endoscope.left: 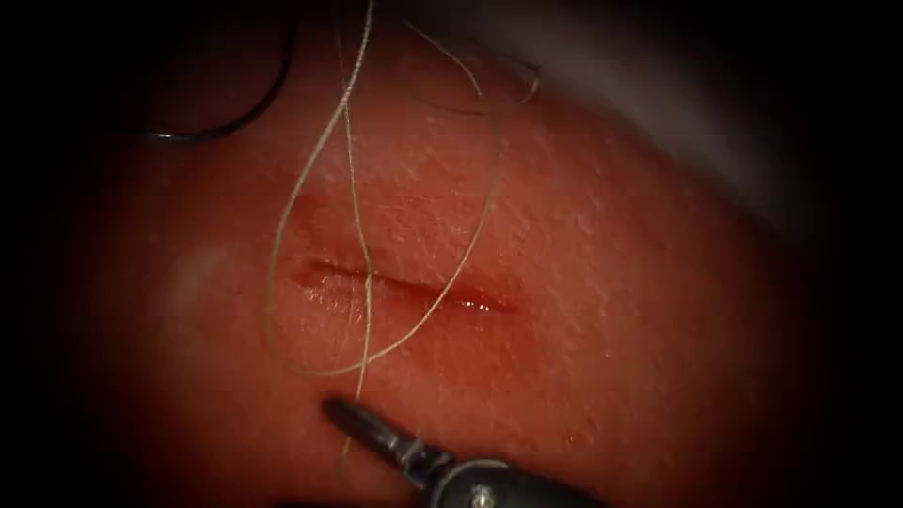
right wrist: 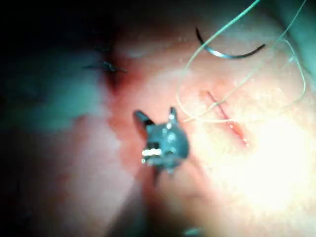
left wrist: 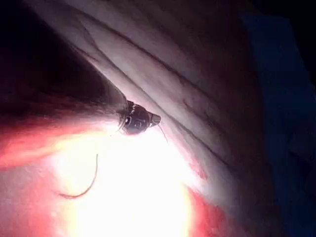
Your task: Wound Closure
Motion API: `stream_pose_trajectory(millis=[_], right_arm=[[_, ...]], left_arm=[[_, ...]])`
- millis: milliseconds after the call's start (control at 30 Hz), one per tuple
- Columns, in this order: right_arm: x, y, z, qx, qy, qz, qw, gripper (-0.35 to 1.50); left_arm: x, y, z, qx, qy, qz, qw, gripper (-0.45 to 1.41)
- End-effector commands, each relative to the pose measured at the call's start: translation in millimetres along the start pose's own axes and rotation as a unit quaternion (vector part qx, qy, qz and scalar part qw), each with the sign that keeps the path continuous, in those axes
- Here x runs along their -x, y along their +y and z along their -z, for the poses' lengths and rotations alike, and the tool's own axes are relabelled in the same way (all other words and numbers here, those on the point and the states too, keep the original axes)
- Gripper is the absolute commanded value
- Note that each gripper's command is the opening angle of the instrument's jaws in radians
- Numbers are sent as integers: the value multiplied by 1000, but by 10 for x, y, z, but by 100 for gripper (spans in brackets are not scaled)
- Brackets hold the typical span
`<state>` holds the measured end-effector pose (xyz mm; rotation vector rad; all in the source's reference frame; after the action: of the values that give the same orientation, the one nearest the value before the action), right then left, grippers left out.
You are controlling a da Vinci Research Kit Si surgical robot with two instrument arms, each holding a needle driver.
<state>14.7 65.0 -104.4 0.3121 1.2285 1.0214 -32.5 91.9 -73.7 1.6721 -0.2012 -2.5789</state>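
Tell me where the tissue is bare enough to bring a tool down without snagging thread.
Bare tissue lies right of the cut, and left of the thread loop, below the loose needle. Crowded: the cut's left half, crossed by thread, with the right pincer open and empty beside a strand.

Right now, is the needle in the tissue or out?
Out. Both ends of the needle show, its whole curve lying on the tissue, left of the cut, apart from the right tool.
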Motion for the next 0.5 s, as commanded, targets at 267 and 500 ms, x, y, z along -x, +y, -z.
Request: stream_pose_trajectory(millis=[267,500], right_arm=[[-56,-10,45,-79,-23,19,996,121],[-96,17,64,-89,-25,39,995,79]], left_arm=[[-57,88,40,30,144,40,988,-35],[-92,138,69,44,225,81,970,-35]])
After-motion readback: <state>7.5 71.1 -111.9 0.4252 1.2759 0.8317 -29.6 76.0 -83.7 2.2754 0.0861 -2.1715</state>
